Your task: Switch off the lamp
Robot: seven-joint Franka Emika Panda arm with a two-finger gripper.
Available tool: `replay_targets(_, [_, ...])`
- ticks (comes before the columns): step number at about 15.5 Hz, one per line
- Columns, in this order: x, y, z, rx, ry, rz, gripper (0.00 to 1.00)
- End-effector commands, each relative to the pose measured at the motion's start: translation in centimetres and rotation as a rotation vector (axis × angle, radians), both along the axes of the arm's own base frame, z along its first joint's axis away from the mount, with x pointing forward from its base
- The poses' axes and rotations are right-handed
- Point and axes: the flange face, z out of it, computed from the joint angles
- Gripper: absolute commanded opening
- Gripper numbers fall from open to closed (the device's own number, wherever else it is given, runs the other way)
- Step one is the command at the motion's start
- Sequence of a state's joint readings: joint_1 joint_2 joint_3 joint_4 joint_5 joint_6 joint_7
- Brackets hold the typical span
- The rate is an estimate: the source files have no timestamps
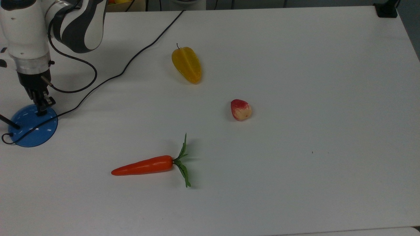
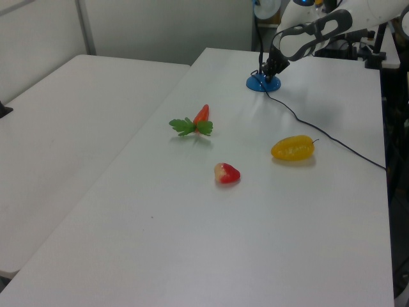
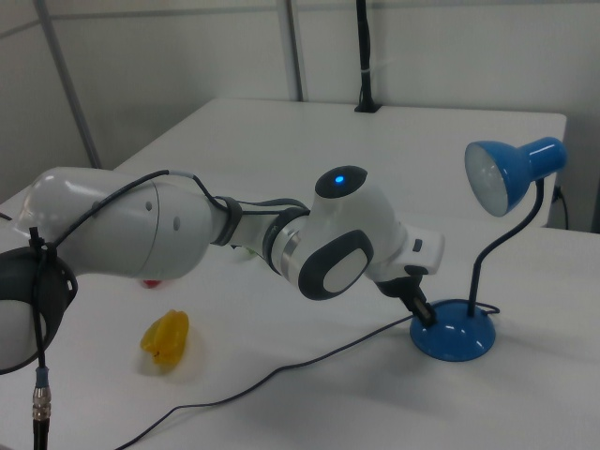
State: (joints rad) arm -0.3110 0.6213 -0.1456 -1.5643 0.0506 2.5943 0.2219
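Note:
The lamp's glossy blue dome base (image 1: 32, 126) stands at the top view's left edge, with its thin black stem (image 1: 8, 122) and black cord (image 1: 131, 60) running off toward the back. My gripper (image 1: 41, 109) is shut and points down, its tip touching the far side of the base, where it hides the switch. In the right view the gripper (image 3: 425, 314) rests on the base (image 3: 455, 333), and the blue lamp head (image 3: 506, 173) is dark. The left view has the gripper (image 2: 269, 72) on the base (image 2: 263, 84) at the far end of the table.
A yellow starfruit (image 1: 187, 64), a red and cream fruit (image 1: 241, 109) and an orange carrot with green leaves (image 1: 144, 166) lie on the white table (image 1: 311, 98). A black clamp (image 1: 386, 9) sits at the top view's far right corner. A second table (image 2: 64, 128) adjoins.

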Motion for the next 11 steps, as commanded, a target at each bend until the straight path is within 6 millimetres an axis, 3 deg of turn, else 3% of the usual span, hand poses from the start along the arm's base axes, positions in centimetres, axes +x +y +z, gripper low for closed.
replay_targets(1, [-0.5, -0.1, -2.4, -0.014, 0.019, 0.003, 0.0])
replay_targets(11, [-1.4, 0.4, -3.9, -0.024, 0.078, 0.039, 0.0])
